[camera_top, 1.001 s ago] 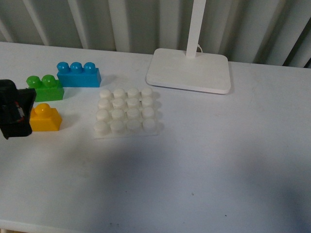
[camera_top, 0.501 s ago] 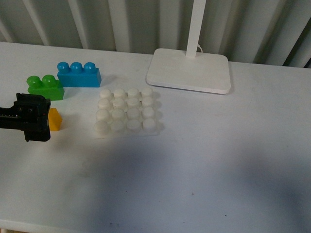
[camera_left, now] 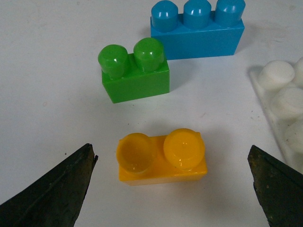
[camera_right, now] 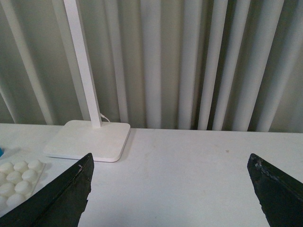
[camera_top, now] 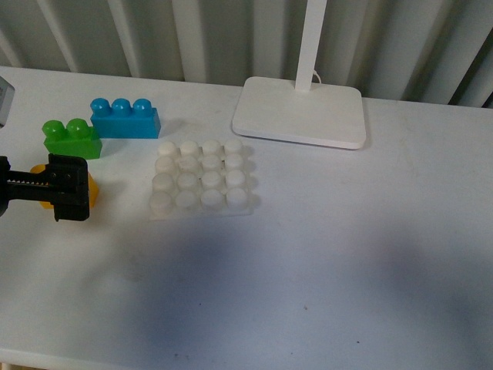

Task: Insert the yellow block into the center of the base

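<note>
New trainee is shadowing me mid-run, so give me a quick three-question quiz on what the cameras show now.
1. True or false: the left pincer is shut on the small orange-yellow plastic two-stud block.
2. Which lies nearest that block? A) green plastic two-stud brick B) blue plastic three-stud brick C) white lamp foot
3. How many round studs has the flat square translucent-white plastic base?
Key: 1 false, it is open, a finger each side of the block, not touching it. 2 A. 3 sixteen.
</note>
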Robot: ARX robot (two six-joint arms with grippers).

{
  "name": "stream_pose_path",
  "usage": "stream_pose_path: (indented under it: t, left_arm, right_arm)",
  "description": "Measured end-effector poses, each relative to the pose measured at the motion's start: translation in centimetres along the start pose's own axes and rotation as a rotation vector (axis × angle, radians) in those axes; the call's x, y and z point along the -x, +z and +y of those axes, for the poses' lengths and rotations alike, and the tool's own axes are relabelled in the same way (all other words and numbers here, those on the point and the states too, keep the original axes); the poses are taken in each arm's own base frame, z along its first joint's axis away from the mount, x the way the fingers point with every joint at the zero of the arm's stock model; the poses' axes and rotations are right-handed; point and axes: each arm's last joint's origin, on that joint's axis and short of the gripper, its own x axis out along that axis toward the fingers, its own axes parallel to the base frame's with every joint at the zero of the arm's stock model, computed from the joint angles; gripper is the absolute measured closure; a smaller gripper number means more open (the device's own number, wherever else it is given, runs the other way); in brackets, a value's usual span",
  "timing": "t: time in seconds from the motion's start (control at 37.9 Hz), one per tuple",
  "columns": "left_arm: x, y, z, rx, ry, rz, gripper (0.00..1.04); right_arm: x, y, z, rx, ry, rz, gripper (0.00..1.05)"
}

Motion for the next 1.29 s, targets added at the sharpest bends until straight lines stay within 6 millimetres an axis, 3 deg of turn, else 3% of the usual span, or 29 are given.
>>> stream_pose_path:
  t: [0.79, 1.21, 1.29]
  left_arm:
    - [-3.4, -1.2, -0.1, -0.004, 0.030, 0.089, 0.06]
    - [-4.1, -1.2, -0.1, 0.016, 0.041, 0.105, 0.06]
    - [-4.1, -1.2, -0.1, 0.023, 0.043, 0.107, 0.12]
  right_arm:
    - [0.0, 0.0, 0.0, 0.000, 0.000, 0.000, 0.09]
    - [0.0, 0.0, 0.0, 0.000, 0.000, 0.000, 0.09]
    - [0.0, 0.0, 0.0, 0.000, 0.000, 0.000, 0.09]
